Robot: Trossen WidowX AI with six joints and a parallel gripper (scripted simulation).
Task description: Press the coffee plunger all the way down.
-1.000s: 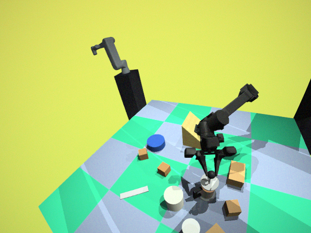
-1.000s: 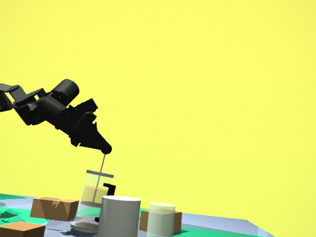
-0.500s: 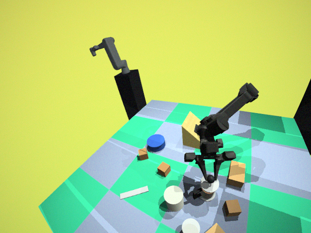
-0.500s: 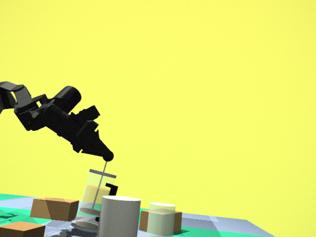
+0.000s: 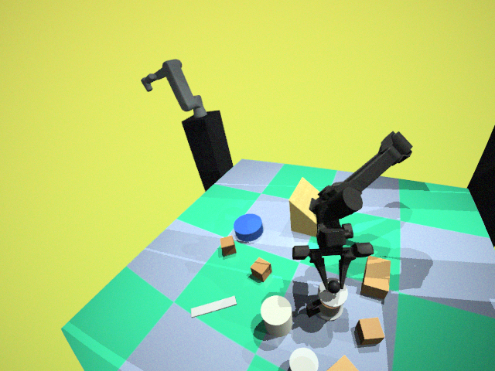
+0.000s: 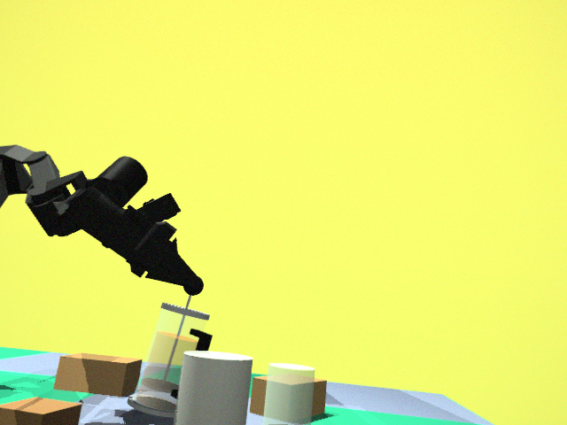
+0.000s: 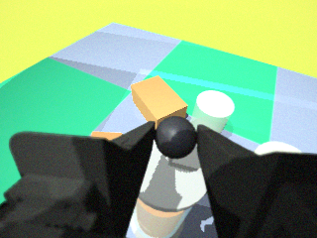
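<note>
The coffee press [image 5: 332, 305] [image 6: 171, 361] [image 7: 168, 198] is a clear glass beaker with a grey lid, a black side handle and orange liquid inside. In the exterior view it leans to the right. Its thin rod rises a short way above the lid to a black ball knob [image 5: 333, 285] [image 6: 193, 286] [image 7: 175, 137]. My gripper [image 5: 332, 284] [image 6: 191, 284] [image 7: 175, 128] comes down at a slant from the left and is shut on the knob, one finger on each side.
A white cylinder [image 5: 276, 314] [image 6: 213, 388] stands close beside the press. A pale cylinder [image 5: 303, 359] [image 6: 289, 392] [image 7: 214, 110] and several orange boxes [image 5: 375, 277] [image 5: 369, 330] [image 6: 97, 373] [image 7: 158, 100] ring it. A tan wedge [image 5: 302, 206], a blue disc [image 5: 248, 226] and a white bar [image 5: 213, 306] lie farther off.
</note>
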